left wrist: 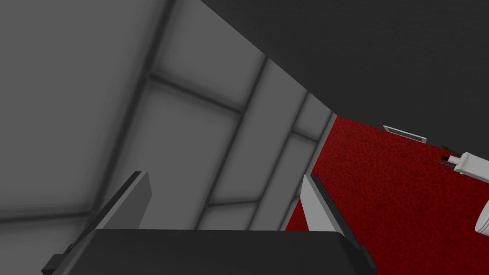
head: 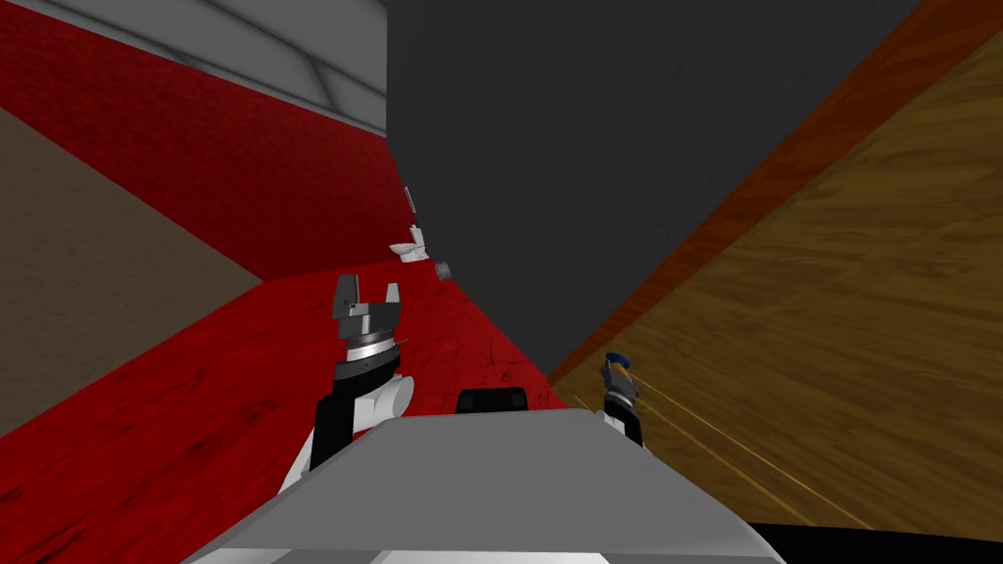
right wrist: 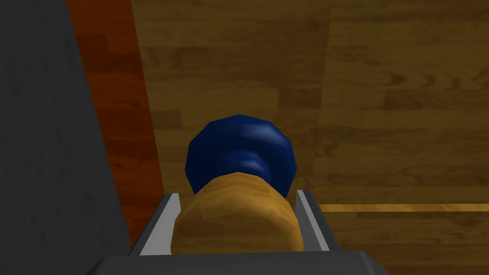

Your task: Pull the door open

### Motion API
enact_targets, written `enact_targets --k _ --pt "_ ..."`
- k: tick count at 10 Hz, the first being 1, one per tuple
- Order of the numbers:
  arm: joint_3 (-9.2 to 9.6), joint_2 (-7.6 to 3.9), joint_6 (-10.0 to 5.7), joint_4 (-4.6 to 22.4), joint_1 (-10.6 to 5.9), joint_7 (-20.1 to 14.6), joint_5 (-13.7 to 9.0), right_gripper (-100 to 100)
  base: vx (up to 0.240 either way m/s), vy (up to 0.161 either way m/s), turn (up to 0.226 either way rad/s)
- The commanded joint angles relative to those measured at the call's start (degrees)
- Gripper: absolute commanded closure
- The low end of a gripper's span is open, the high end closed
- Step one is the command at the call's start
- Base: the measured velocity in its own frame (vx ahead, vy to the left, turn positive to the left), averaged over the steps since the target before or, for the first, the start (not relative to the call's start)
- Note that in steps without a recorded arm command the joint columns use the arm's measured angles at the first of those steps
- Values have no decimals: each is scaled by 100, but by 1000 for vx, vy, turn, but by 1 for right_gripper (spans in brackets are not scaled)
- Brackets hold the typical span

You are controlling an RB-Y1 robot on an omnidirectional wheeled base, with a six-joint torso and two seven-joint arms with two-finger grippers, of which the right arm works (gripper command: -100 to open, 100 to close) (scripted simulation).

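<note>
The door (head: 842, 294) is a brown wood-grain slab on my right. A red-brown strip (head: 744, 196) runs along its edge beside a dark grey wall (head: 588, 147). Its handle is a wood-coloured knob (right wrist: 239, 219) on a dark blue base (right wrist: 241, 148). My right gripper (right wrist: 237, 195) is shut on the knob, one finger pressed to each side. In the head view the right gripper (head: 617, 370) sits low against the door. My left gripper (head: 367, 299) is raised over the red floor, left of the wall. Its fingers (left wrist: 315, 200) stand wide apart with nothing between them.
The dark grey wall's edge stands straight ahead between my arms, with a small grey stub (head: 444, 268) at its base. A white toilet (head: 411, 250) sits beyond on the red floor (head: 196, 421). A red wall (head: 176, 137) rises at the left.
</note>
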Motion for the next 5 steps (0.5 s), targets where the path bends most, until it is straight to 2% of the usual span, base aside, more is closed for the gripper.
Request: enact_targets --k 1,5 --pt "95 0 -3 -11 27 -69 60 100 -179 70 33" --pt "353 -52 -19 -120 98 -258 235 100 -193 63 51"
